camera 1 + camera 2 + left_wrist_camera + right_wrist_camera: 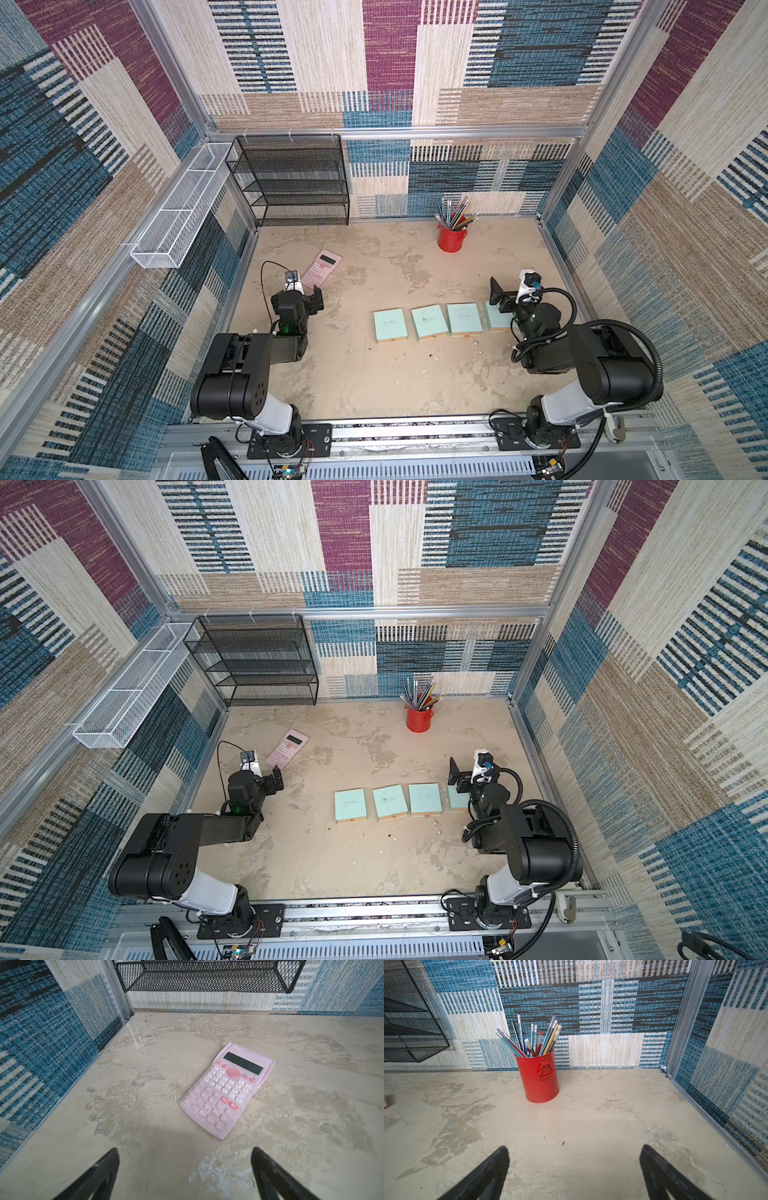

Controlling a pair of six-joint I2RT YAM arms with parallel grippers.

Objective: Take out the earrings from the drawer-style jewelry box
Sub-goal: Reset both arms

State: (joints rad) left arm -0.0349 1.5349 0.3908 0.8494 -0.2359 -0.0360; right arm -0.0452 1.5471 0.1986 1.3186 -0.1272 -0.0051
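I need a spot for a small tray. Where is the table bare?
Bare: the wide patch between the pink calculator, the red pencil cup and the row of mint-green boxes. Crowded: the strip in front of the boxes, strewn with earrings, and the row's end by the right gripper.

Both arms are mostly black, with rounded joint housings and one white link (pixel 272 411) above a black, screwed base plate (pixel 320 436). The left arm (pixel 232 374) shows a small green light (pixel 286 331) and a thin black cable (pixel 262 286). The right arm (pixel 598 374) carries a thick ribbed black hose (pixel 657 370). The left end effector (pixel 185 1149) and the right end effector (pixel 574 1148) have black, tapering fingers (pixel 104 1172). Each wrist bears a white mount (pixel 293 286).
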